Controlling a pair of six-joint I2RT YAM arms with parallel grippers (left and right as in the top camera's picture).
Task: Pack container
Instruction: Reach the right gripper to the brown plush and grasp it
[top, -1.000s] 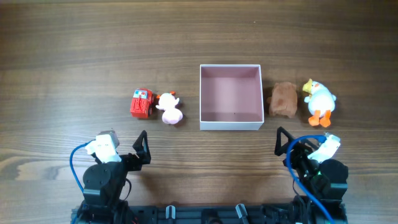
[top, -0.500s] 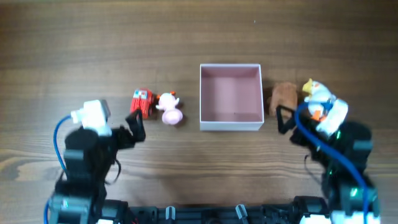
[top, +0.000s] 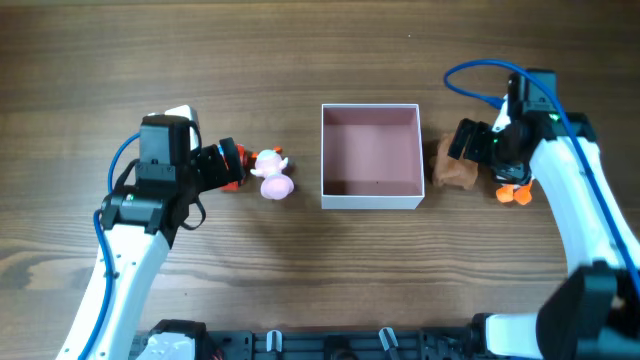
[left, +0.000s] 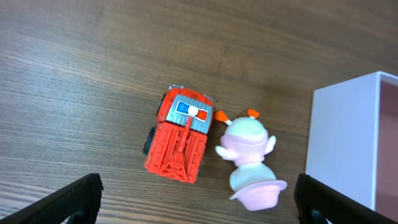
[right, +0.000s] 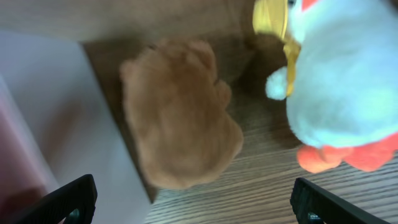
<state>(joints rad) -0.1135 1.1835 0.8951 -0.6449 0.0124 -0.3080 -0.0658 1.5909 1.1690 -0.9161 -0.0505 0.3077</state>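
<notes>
The container (top: 369, 203) is a square white-walled box with a pink inside, at the table's middle, and nothing is in it. A red toy truck (left: 180, 139) and a pink toy figure (left: 249, 159) lie left of it. My left gripper (top: 222, 166) hovers open over the truck, with both toys between its fingertips (left: 198, 204) in the left wrist view. A brown plush (right: 180, 127) and a white duck (right: 342, 81) lie right of the container. My right gripper (top: 466, 141) is open above the plush (top: 450, 170), which sits between its fingertips (right: 193, 204).
The wooden table (top: 330, 60) spreads all round. The container's white wall shows at the right edge of the left wrist view (left: 339, 137) and at the left of the right wrist view (right: 56, 124). The duck's orange feet (top: 513, 195) show under the right arm.
Both arms have reached forward from the near edge. The left gripper moved over the red truck, the right gripper over the brown plush. The toys and container have not moved.
</notes>
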